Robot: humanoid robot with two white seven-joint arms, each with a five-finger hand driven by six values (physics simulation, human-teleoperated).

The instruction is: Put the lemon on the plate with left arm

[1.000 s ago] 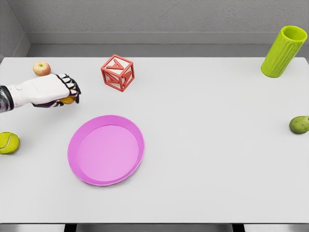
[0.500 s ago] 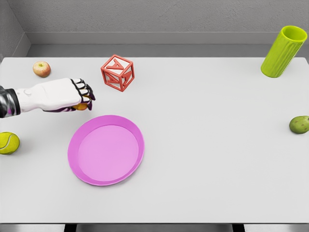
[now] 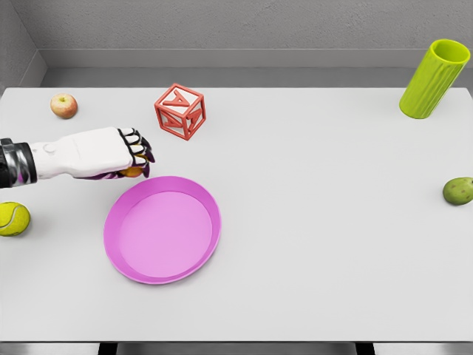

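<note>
While the left hand [image 3: 111, 154] reaches in from the left edge, its fingers [image 3: 140, 155] are curled tight around the lemon [image 3: 132, 172], which only shows as a small orange-yellow sliver under the palm. Hand and lemon sit just beyond the far-left rim of the pink plate [image 3: 162, 229], not over its middle. I can't tell whether the lemon touches the table [image 3: 318, 222] or is lifted off it.

Red letter block [image 3: 180, 111] stands a bit further back and to the right of the hand, apart from it. Small apple [image 3: 63, 105] sits at the far left, behind the forearm. Tennis ball [image 3: 12, 219] lies at the left edge, nearer than the arm. Lime-green ribbed cup [image 3: 434, 79] stands tilted at the far right corner. Green fruit, type unclear [image 3: 458, 191], sits at the right edge.
</note>
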